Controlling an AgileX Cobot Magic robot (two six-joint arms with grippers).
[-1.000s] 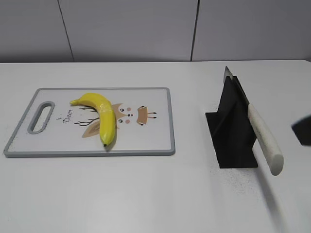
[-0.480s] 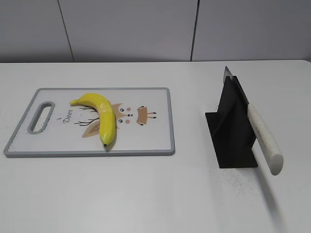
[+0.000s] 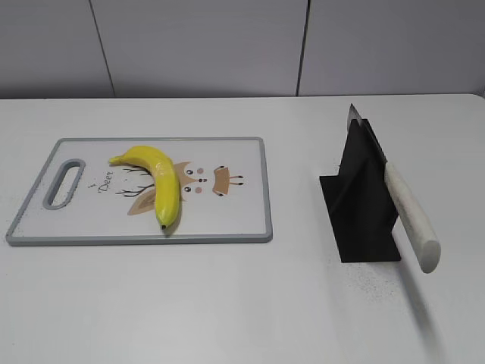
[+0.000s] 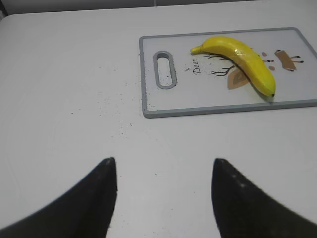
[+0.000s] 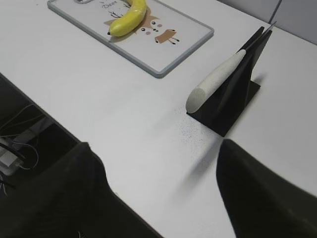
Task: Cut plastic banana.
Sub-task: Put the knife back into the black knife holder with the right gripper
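The plastic banana (image 3: 155,183) lies whole on the cutting board (image 3: 235,220), well apart from the knife (image 3: 405,205) leaning in its black stand (image 3: 360,216) at 3 o'clock, while the left gripper (image 4: 163,193) and right gripper (image 5: 158,193) hover wide open, holding nothing.

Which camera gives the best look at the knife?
The exterior view: the knife shows whole, leaning in its black stand. The right wrist view shows it about as large, from handle to blade tip. The left wrist view misses it.
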